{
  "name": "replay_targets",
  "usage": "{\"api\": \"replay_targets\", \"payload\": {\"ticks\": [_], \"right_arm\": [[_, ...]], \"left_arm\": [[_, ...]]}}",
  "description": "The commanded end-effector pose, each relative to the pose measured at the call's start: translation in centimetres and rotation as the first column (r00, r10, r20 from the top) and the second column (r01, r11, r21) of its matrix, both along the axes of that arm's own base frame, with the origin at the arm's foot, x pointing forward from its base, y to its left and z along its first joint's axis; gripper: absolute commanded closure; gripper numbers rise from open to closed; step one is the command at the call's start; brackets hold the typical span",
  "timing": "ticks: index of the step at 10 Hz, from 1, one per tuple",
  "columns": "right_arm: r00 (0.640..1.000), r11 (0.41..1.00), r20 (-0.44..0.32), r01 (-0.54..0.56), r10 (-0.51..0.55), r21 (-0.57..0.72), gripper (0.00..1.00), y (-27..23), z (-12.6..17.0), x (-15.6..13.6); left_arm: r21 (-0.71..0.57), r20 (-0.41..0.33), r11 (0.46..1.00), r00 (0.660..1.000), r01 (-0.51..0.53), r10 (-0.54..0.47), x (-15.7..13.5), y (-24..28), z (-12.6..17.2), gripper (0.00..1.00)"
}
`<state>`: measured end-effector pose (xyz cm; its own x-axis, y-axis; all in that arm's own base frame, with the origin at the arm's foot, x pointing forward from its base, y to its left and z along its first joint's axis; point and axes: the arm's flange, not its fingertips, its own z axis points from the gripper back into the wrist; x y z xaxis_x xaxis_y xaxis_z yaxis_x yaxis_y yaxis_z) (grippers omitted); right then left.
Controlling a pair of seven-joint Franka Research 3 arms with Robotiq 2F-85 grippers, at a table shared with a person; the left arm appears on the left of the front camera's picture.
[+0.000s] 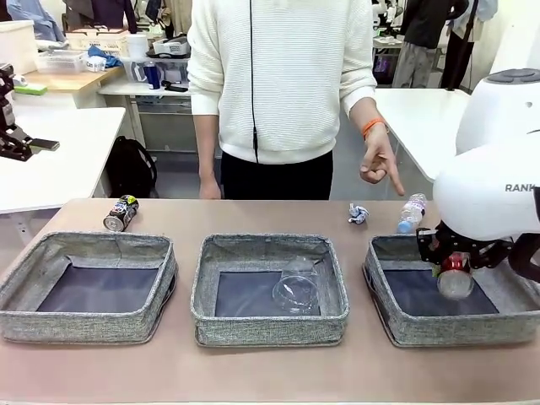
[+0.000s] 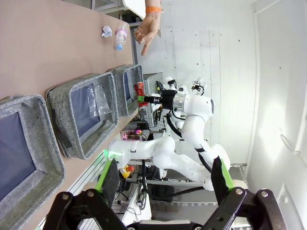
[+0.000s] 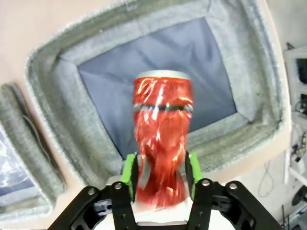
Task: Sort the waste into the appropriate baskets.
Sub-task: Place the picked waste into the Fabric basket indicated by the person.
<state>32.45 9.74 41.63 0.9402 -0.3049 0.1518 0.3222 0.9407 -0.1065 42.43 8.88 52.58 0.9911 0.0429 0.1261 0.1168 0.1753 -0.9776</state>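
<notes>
Working the drop-off step for red can (image 3: 163,120). Clamped in right gripper (image 3: 160,167) with green pads tight on both flanks near the lower end, silver top aimed at the dark floor of right basket (image 3: 62,96). Hanging over that basket in front view, inside the rim line, clear of the floor, resting on nothing. Looks smeared in the right wrist view, so possibly starting to slip; can't confirm from that alone. Next: spread the jaws fully, let go, then lift straight up to avoid snagging the soft wall. No need to descend further, judging by the short fall left. Parked well off the baskets' left end with left gripper (image 2: 165,179), spread wide, nothing between the pads. Done so far: cup (image 1: 295,291) lying on its side in middle basket (image 1: 270,327). Left to fetch from table (image 1: 253,371) beyond the baskets: dark can (image 1: 121,213) behind left basket (image 1: 84,327), wad (image 1: 359,214) and bottle (image 1: 411,213) near each other behind right basket. Worth watching hand (image 1: 380,160) of the person, pointing down at the bottle and close above it; wait for clearance before reaching there. Probably bottle next, going by that pointing, and probably into middle basket with the cup as plastic; wad and dark can need their own calls.
</notes>
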Motion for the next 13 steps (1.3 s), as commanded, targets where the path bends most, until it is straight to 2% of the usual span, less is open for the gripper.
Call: {"api": "replay_targets", "payload": {"ticks": [1,3,4,5,6,7,8,9,10,12,13], "right_arm": [[0.999,1.0,0.038,0.027,-0.027,-0.003,0.0,-0.4,-2.0,-1.9],[0.998,0.999,0.06,0.034,-0.036,0.023,0.0,-0.4,-1.5,-1.9],[0.997,0.996,0.065,0.042,-0.047,0.076,0.0,-0.4,-1.2,-1.9],[0.992,0.977,0.082,0.076,-0.093,0.198,0.0,-0.4,-0.4,-1.9],[0.99,0.909,0.09,0.061,-0.107,0.413,0.0,-0.3,1.1,-1.8],[0.988,0.755,0.111,0.005,-0.103,0.656,0.0,-0.4,3.5,-1.8],[0.998,0.569,-0.03,0.06,-0.061,0.821,0.0,-0.9,4.9,-1.5],[0.999,0.326,-0.047,0.037,0.021,0.945,0.0,-1.2,5.8,-1.5],[0.999,0.151,-0.047,0.042,0.024,0.988,0.0,-1.4,6.1,-1.4],[0.995,-0.063,-0.081,0.085,0.054,0.994,0.0,-1.4,6.2,-1.2],[0.993,-0.108,-0.096,0.104,0.073,0.989,0.0,-1.2,6.8,-1.0]], "left_arm": [[0.001,0.013,1.0,1.0,0.012,-0.012,-0.2,0.0,0.1,0.0],[0.001,0.013,1.0,1.0,0.012,-0.012,-0.2,0.0,0.1,0.0],[0.001,0.013,1.0,1.0,0.012,-0.012,-0.2,0.0,0.1,0.0],[0.001,0.013,1.0,1.0,0.012,-0.012,-0.2,0.0,0.1,0.0],[0.001,0.013,1.0,1.0,0.012,-0.012,-0.2,0.0,0.1,0.0],[0.001,0.013,1.0,1.0,0.012,-0.012,-0.2,0.0,0.1,0.0],[0.001,0.013,1.0,1.0,0.012,-0.012,-0.2,0.0,0.1,0.0],[0.001,0.013,1.0,1.0,0.012,-0.012,-0.2,0.0,0.1,0.0],[0.001,0.013,1.0,1.0,0.012,-0.012,-0.2,0.0,0.1,0.0],[0.001,0.013,1.0,1.0,0.012,-0.012,-0.2,0.0,0.1,0.0],[0.001,0.013,1.0,1.0,0.012,-0.012,-0.2,0.0,0.1,0.0]]}}
